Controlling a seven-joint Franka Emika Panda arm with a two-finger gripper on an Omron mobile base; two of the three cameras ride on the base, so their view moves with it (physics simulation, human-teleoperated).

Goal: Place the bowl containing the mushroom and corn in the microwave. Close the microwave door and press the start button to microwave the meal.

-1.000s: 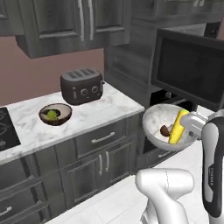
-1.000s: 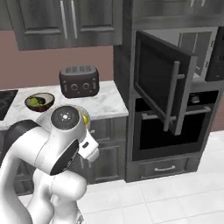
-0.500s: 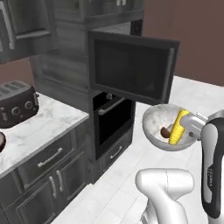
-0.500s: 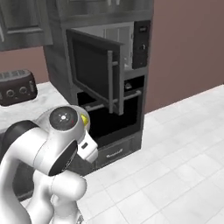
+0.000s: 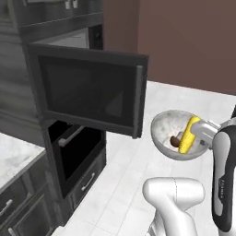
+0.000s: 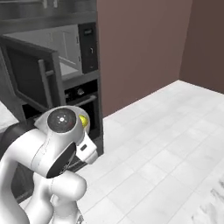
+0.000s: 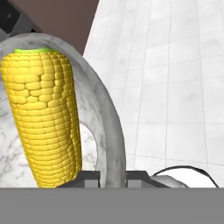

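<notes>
- Lighting is even and diffuse across all three views; no lamp or other single source can be made out.
- The white floor [image 6: 175, 144] is the brightest area and shows only faint grey tile lines, without glare.
- The microwave door [image 5: 87, 92] has a dark, dull glass window with almost no reflection.
- The microwave [image 6: 65, 48] cavity is pale and lit softly.
- No shadow shows on the floor beneath the open door in the left base view.
- Both base views look slightly soft and low in detail, with blocky edges.
- In the hand view the corn [image 7: 41, 118] is sharp, its kernels crisply shaded.
- The bowl [image 7: 111, 131] rim there shows mild shading and no visible distortion.
</notes>
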